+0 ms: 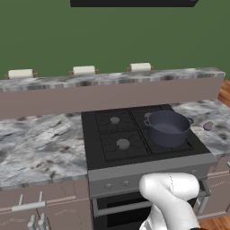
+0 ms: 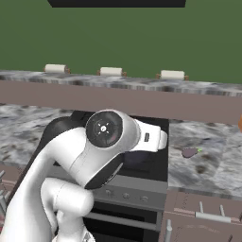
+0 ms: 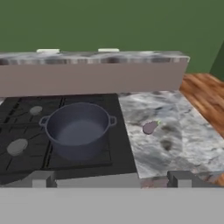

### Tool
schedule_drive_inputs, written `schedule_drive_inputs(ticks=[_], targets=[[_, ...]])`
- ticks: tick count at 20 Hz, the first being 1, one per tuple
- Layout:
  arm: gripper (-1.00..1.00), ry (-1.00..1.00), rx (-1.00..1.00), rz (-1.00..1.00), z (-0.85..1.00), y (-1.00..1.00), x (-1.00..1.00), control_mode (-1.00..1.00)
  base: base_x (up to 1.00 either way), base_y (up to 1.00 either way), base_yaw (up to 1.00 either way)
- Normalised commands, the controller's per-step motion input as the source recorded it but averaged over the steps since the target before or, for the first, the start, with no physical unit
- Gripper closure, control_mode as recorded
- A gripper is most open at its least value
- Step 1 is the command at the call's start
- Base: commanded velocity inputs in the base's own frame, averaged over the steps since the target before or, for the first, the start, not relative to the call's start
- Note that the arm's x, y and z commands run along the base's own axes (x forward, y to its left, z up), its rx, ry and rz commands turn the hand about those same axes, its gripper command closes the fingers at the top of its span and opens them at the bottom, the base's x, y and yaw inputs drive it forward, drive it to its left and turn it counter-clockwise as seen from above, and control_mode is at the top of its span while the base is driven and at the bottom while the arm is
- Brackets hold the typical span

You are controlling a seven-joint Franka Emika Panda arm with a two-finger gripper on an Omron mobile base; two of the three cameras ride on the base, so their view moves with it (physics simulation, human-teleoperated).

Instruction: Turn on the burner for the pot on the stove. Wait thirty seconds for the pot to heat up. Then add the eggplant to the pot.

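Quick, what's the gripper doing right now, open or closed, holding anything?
Gripper: open and empty, jaws wide apart, hovering in front of the stove, short of the pot.

Flat, even rendered light; shadows faint; the hand view looks soft, perhaps slightly blurred.

No readable text, label, brand, number or sign anywhere in the scene. Stove (image 1: 134,155) front panel: plain grey, knobs too small to show any markings. Pot (image 3: 78,129): bare dark surface, no lettering. Marble counter (image 3: 175,131) at 3 o'clock of the pot: veining only, no print.
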Motion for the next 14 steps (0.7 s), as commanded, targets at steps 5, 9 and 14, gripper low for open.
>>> schedule_drive_inputs(ticks=[5,9,14], targets=[[-1.00,0.26,0.01,-0.05,0.00,-0.11,0.06,-1.00,0.00,0.00,0.00],[-1.00,0.18,0.01,-0.04,0.00,-0.19,0.00,-1.00,0.00,0.00,0.00],[-1.00,0.07,0.00,-0.02,-0.08,-0.06,0.10,-1.00,0.00,0.00,0.00]])
